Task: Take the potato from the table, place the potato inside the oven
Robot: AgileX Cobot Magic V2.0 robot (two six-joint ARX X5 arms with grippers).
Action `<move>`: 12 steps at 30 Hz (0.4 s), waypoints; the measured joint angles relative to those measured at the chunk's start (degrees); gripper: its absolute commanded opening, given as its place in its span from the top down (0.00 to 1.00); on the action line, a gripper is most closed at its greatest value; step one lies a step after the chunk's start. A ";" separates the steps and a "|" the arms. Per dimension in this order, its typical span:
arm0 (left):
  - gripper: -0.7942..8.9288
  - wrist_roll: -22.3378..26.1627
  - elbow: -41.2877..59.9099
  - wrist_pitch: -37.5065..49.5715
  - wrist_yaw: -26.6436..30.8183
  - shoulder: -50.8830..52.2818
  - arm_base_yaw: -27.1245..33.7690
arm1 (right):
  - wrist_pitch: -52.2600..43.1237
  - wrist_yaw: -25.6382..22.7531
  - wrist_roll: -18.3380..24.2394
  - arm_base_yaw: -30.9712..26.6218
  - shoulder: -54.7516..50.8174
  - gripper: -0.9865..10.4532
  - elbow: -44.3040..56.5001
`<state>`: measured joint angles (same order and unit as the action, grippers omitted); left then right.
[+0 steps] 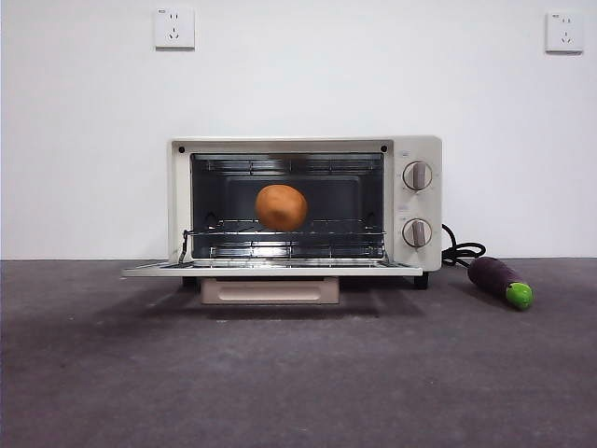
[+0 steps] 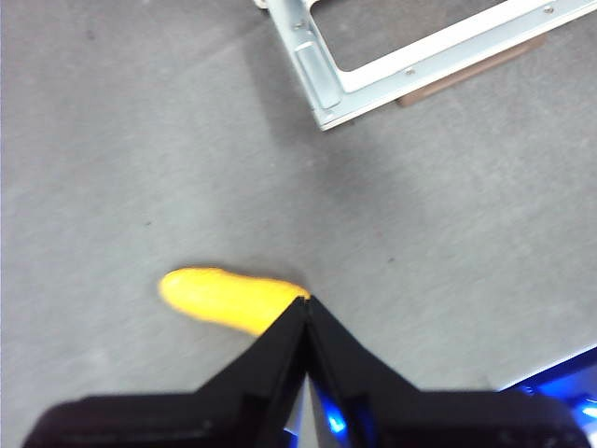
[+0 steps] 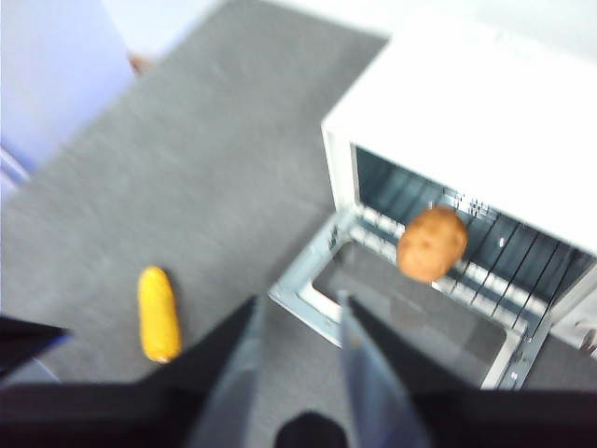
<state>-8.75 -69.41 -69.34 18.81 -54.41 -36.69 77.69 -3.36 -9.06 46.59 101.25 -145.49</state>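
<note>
The potato is seen resting on the wire rack inside the oven, whose door is dropped flat onto the surface. In the right wrist view the potato is likewise found on the rack, clear of both arms. The right tool is held above the surface in front of the oven, its jaws parted and nothing between them. The left tool is pressed together, empty, over bare surface beside a yellow corn cob. An eggplant lies untouched to one side of the oven. The placing step is judged complete; what may remain is withdrawal of the arms, and perhaps closing the door, though that is not asked by the task.
</note>
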 measured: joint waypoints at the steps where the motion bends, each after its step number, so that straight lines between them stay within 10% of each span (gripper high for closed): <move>1: 0.92 0.28 0.00 0.79 -1.44 -0.85 0.35 | 0.00 -0.37 0.09 0.37 -1.70 0.92 0.00; 12: 0.92 5.66 0.00 10.84 -25.86 -8.41 12.59 | -0.02 -6.60 -2.08 3.67 -25.27 0.92 18.10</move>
<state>-3.09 -69.41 -58.50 -7.05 -62.83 -24.10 77.67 -9.96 -11.14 50.26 75.99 -127.39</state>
